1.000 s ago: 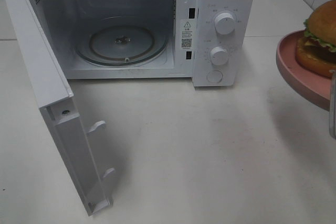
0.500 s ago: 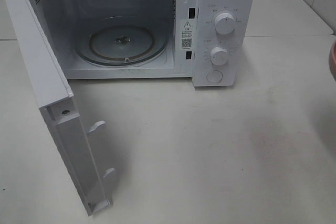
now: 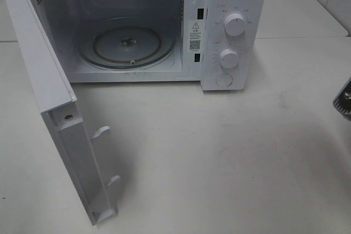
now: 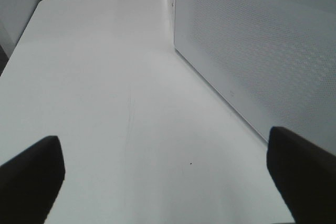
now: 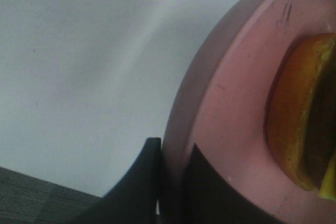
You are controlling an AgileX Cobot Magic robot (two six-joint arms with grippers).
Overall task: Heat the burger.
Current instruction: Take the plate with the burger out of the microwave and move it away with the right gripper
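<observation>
Microwave [image 3: 137, 31] door open, turntable bare; right end effector [image 5: 170, 182] pinches the plate [image 5: 231, 108] carrying the burger [image 5: 302, 114] — loading remains; left end effector [image 4: 165, 169] spread, idle.

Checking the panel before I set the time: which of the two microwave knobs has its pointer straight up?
The upper knob: its line points straight up. The lower knob, just above the round button, points up and to the right.

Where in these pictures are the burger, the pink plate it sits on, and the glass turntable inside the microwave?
burger [image 5: 294, 124]: right wrist view, on the orange-brown bun's side.
pink plate [image 5: 231, 108]: right wrist view, on the bare pink surface beside the burger.
glass turntable [image 3: 148, 45]: exterior high view, on the clear glass right of its hub.
</observation>
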